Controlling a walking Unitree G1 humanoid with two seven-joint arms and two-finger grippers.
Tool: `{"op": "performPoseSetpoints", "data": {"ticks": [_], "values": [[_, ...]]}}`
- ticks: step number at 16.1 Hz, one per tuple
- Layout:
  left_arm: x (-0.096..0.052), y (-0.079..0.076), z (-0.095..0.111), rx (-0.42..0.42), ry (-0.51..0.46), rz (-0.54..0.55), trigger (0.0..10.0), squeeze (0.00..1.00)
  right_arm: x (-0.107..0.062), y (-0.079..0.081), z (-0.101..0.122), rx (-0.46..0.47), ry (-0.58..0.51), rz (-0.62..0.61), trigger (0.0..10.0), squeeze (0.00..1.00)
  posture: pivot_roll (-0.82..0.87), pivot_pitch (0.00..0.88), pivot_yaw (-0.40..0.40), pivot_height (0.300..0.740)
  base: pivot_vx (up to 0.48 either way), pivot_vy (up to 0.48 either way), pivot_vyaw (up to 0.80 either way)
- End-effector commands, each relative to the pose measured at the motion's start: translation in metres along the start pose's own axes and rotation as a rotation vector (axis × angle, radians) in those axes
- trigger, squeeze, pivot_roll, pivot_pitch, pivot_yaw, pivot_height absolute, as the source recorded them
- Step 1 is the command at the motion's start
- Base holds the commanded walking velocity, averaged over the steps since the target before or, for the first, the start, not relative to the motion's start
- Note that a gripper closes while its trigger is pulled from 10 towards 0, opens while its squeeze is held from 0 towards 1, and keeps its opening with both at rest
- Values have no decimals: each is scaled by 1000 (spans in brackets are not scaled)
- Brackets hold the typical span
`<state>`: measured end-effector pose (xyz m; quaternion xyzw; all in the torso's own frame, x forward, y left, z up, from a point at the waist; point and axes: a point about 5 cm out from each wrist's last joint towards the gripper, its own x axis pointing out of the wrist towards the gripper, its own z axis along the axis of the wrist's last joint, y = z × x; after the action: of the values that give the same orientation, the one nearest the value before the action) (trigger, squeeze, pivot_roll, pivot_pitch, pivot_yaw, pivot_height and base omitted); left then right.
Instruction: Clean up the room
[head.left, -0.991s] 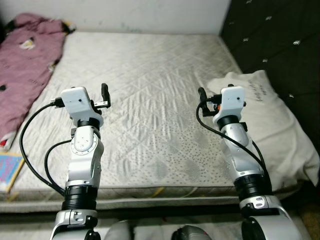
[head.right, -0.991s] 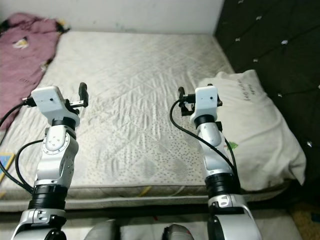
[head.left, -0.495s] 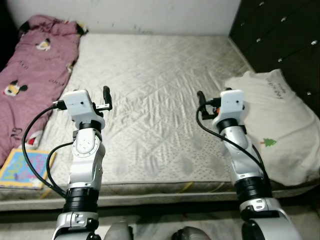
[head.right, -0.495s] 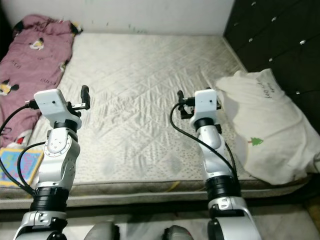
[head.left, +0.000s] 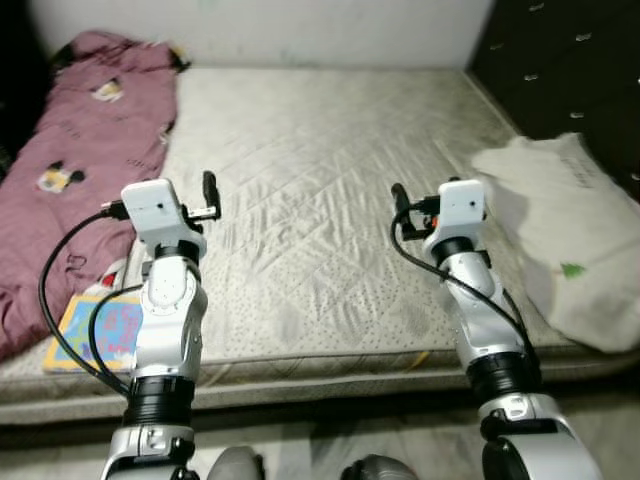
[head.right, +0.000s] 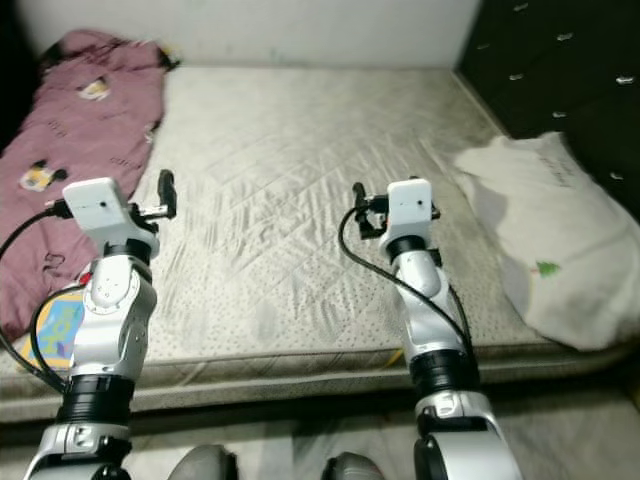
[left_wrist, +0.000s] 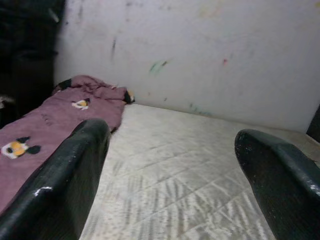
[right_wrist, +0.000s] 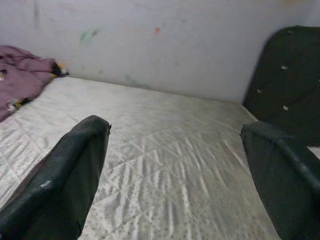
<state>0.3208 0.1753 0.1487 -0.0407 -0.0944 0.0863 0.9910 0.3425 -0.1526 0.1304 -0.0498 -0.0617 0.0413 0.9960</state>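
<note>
Swinging leftward over the last second, the head camera brought the whole rumpled pink cartoon-print blanket (head.left: 80, 170) into sight, while the white pillow (head.left: 565, 235) slid toward the edge; nothing on the bed itself shifted, and both arms stayed raised as before.

That blanket lay heaped along the left side of the bare quilted cream mattress (head.left: 320, 170), running from the wall end down to the near edge. A colourful flat picture book (head.left: 100, 330) sat on the mattress's near left corner, just beside the blanket's lower end. The pillow, with a small green tree mark, lay on the mattress's right side against the black tufted headboard (head.left: 565, 60).

Over the mattress's near half, the left gripper (left_wrist: 172, 165) and the right gripper (right_wrist: 175, 170) hovered clear of the fabric, each with fingers spread wide and nothing between them.

Judging from this, the robot was picking a first item. To do it well, it would want to face the blanket squarely, lower the left gripper onto a raised fold rather than flat cloth, and pinch deep so the fabric would not slip. Dragging the blanket could sweep the book off the corner.
</note>
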Motion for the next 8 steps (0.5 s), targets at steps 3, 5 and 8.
{"op": "performPoseSetpoints", "data": {"ticks": [3, 5, 8], "values": [[4, 6, 4, 11, -12, 14, 10000, 0, 5, 5, 9, 9, -37, 17, 10000, 0, 22, 0, -31, 740, 0, 0, 0], [3, 5, 3, 5, -9, 9, 10000, 0, 4, 3, 9, -9, -37, 16, 10000, 0, 21, 0, -31, 740, 0, 0, 0], [3, 4, 3, -5, -4, -5, 10000, 0, 6, 5, 10, -12, -41, 20, 10000, 0, 21, 0, -31, 740, 0, 0, 0]]}}
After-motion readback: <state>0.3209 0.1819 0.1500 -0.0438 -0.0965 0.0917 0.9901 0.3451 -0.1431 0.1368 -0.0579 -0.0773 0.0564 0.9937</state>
